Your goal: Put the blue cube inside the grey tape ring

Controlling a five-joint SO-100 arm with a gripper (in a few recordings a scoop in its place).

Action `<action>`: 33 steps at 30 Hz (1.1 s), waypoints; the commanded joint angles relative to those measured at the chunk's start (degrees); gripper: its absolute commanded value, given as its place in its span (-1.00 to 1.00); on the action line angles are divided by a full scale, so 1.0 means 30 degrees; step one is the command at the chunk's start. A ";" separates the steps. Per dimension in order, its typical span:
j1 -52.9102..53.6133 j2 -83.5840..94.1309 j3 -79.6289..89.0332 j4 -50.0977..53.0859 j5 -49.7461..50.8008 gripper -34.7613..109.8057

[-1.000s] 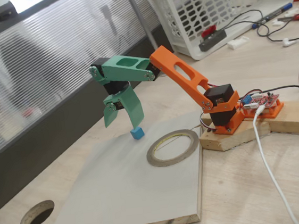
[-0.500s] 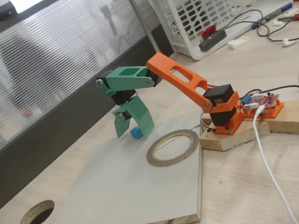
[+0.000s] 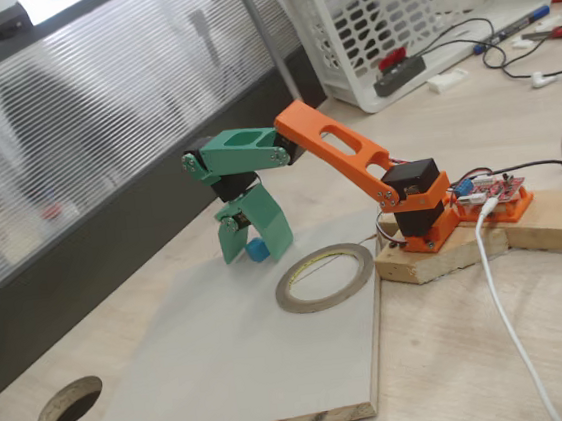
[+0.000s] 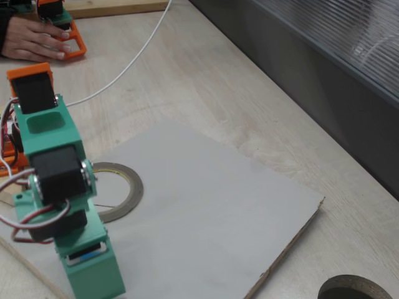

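Two still cameras, facing roughly opposite ways across the counter.

One fixed view stands off at a raised angle, taking in the whole arm [image 3: 356, 157], the grey board [image 3: 238, 376] and the tape ring [image 3: 325, 277], with the basket [image 3: 411, 16] at 1 o'clock. The other fixed view sits close behind the arm [image 4: 56, 180], looking steeply down; the ring [image 4: 121, 193] and board [image 4: 212, 224] are shared, as is the counter's round hole [image 4: 355, 289] at 5 o'clock.

arm: reaching out, elbow raised | hand [image 3: 244, 254]: pointing down, jaws parted
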 commanded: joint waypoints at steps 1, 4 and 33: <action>0.0264 0.0322 -0.0059 0.0117 0.0234 0.56; 0.0264 0.0322 -0.0059 0.0088 0.0352 0.56; 0.0293 0.0703 -0.0264 -0.4600 0.0352 -0.48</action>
